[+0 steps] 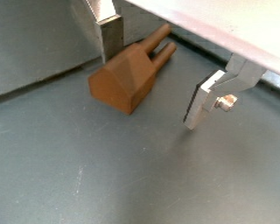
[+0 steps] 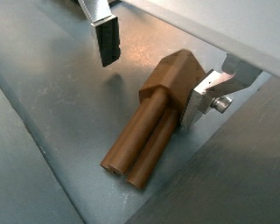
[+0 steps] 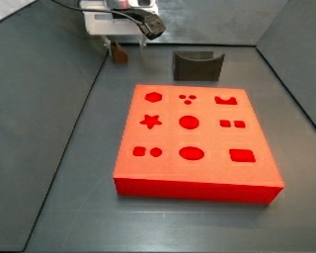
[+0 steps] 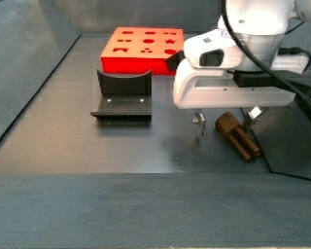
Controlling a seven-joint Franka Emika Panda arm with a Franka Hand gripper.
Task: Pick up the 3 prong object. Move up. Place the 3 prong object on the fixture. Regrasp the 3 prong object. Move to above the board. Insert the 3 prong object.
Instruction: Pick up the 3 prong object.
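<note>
The 3 prong object (image 1: 129,77) is a tan-brown peg with a blocky head and thin prongs. It lies flat on the grey floor, also in the other wrist view (image 2: 154,122). My gripper (image 1: 153,87) is low over it and open, one finger (image 1: 109,39) on each side of its head. In a wrist view (image 2: 150,92) the head lies close against one finger (image 2: 201,98), with a gap to the other. In the side views the gripper (image 3: 121,40) (image 4: 224,122) stands over the peg (image 3: 121,55) (image 4: 236,137). The dark fixture (image 3: 197,65) (image 4: 121,97) and the orange-red board (image 3: 194,138) (image 4: 143,47) stand apart from it.
Grey walls (image 3: 68,59) enclose the floor; the peg lies near a back corner. A light-coloured edge of my gripper runs close behind the fingers. The robot's white body (image 4: 236,68) hides part of the floor.
</note>
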